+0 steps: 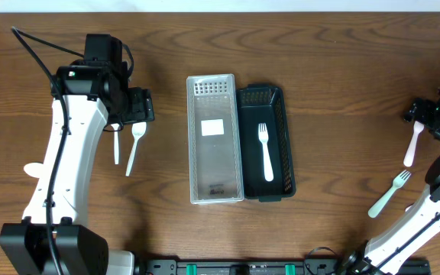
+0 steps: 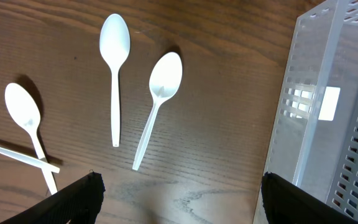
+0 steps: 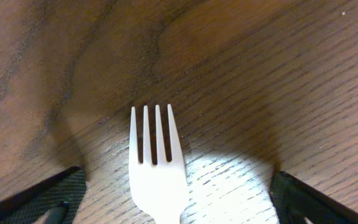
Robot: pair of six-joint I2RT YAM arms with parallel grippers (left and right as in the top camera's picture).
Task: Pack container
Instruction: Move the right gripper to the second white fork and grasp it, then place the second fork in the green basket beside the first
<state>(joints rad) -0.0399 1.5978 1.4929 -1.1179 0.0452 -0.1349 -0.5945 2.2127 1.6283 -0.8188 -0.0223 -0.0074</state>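
A clear plastic container (image 1: 214, 172) lies beside a black basket (image 1: 283, 103) at the table's middle. One white fork (image 1: 265, 151) lies in the basket. My left gripper (image 1: 139, 107) is open and empty, hovering just left of the clear container (image 2: 328, 106). Below it lie two white spoons (image 1: 116, 145) (image 1: 134, 149), also seen in the left wrist view (image 2: 115, 74) (image 2: 160, 99). My right gripper (image 1: 425, 114) is open at the far right, its fingers (image 3: 176, 202) straddling a pale fork (image 3: 157, 162) (image 1: 412, 149) flat on the table, not gripping it.
A third white spoon (image 2: 27, 121) lies on another white utensil handle (image 2: 11, 155) at the left. A pale green fork (image 1: 390, 192) lies near the right arm's base. A white utensil end (image 1: 33, 169) pokes out from behind the left arm.
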